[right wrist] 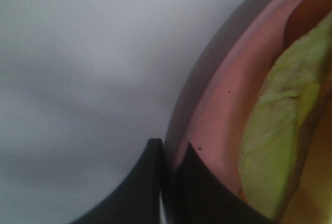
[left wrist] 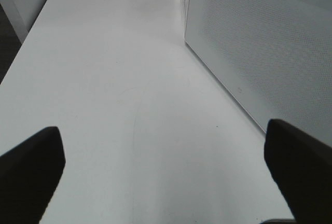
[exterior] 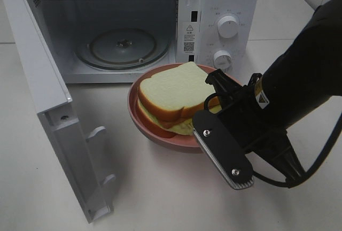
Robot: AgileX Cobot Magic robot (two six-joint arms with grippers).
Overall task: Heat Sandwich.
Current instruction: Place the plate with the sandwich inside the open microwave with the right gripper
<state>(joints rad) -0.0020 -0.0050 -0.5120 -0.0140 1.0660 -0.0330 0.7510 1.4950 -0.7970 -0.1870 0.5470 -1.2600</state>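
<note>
I see the sandwich of two white bread slices with yellow-green filling lying on the round pink plate, toward the far edge of the smooth white tabletop, just before the open white microwave. My right gripper pinches the plate's rim, fingers nearly together; whether the plate is lifted I cannot tell. My left gripper gapes wide, holding nothing. One sandwich, one plate, one microwave, two round knobs.
</note>
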